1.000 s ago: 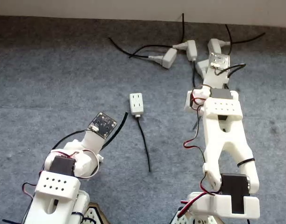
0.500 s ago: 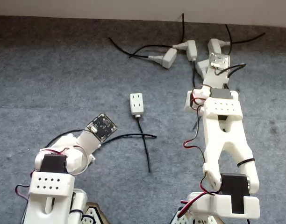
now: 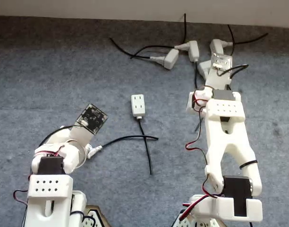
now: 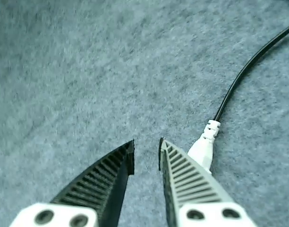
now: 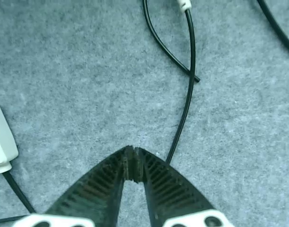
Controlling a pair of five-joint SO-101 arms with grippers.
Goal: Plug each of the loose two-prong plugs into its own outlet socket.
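A white two-prong plug [image 4: 203,150] on a black cord lies on the grey carpet, close against the outer side of my left gripper's white finger. My left gripper [image 4: 147,147] is slightly open with nothing between its tips. From above, that plug [image 3: 94,150] lies beside the left arm, and its cord runs off to the right. A white outlet socket [image 3: 138,105] lies mid-carpet with its own cord trailing toward the front. My right gripper [image 5: 134,163] is shut on nothing, low over the carpet at the far right, with a white corded piece [image 5: 2,137] to one side.
Several white plugs and outlet pieces [image 3: 171,58] with black cords lie at the far edge of the carpet, around the right arm's wrist [image 3: 220,62]. Loose black cords [image 5: 191,61] cross the carpet ahead of the right gripper. A pale wall edge [image 3: 135,9] bounds the far side.
The left arm's wrist swung to the left. The cord that rose toward the outlet now lies flat to the right, and its plug rests on the carpet beside the gripper. The right arm stayed still.
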